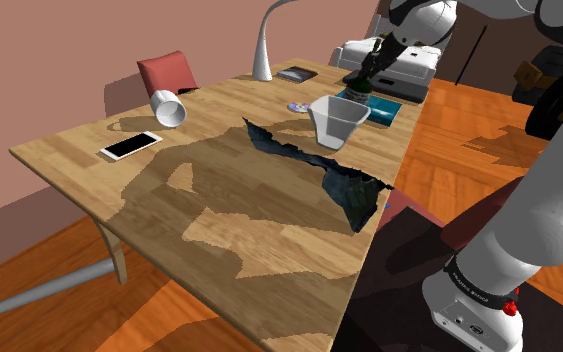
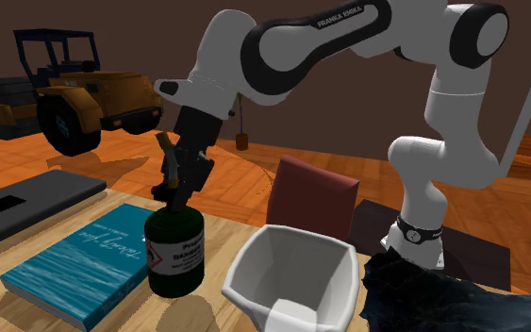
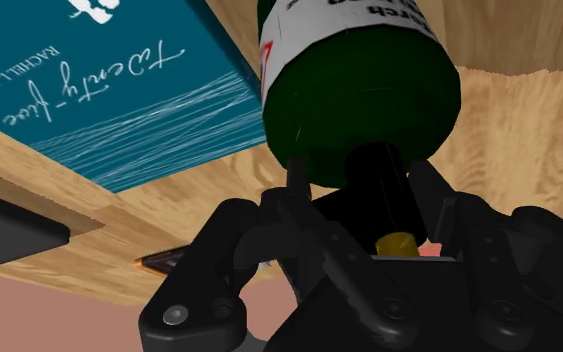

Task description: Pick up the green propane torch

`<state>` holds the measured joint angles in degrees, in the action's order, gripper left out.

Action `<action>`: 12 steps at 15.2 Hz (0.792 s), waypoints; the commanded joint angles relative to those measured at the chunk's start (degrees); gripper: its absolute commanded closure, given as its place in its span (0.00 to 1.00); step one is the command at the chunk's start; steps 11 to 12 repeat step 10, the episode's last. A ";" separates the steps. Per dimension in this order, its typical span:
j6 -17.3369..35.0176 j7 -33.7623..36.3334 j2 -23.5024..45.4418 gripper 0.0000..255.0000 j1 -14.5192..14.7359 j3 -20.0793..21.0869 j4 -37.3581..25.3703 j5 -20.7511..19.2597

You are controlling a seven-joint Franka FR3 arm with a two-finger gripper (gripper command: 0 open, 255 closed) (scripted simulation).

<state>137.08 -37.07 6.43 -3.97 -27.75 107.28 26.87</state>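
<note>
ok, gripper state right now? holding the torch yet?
Gripper: down at the neck of the upright green torch; cannot tell whether it is closed on it.

Your arm [image 2: 442, 104] is white with dark joints, lettered FRANKA EMIKA; the jaws are black, with round screws.

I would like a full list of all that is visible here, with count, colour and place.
table: 1, wooden, under everything
propane torch: 1, dark green, upright beside the book
book: 1, teal, near table edge
container: 1, white, beside the torch
cloth: 1, dark, crumpled at table edge
mug: 1, white, on its side
phone: 1, white-edged, near the mug
lamp: 1, white, far table edge
road roller: 1, yellow, on the floor
arm: 1, white, reaching over the table
gripper: 1, black, at the torch's top
</note>
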 commanded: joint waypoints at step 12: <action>-5.75 3.58 -1.71 1.00 0.15 -0.52 -4.88 -3.33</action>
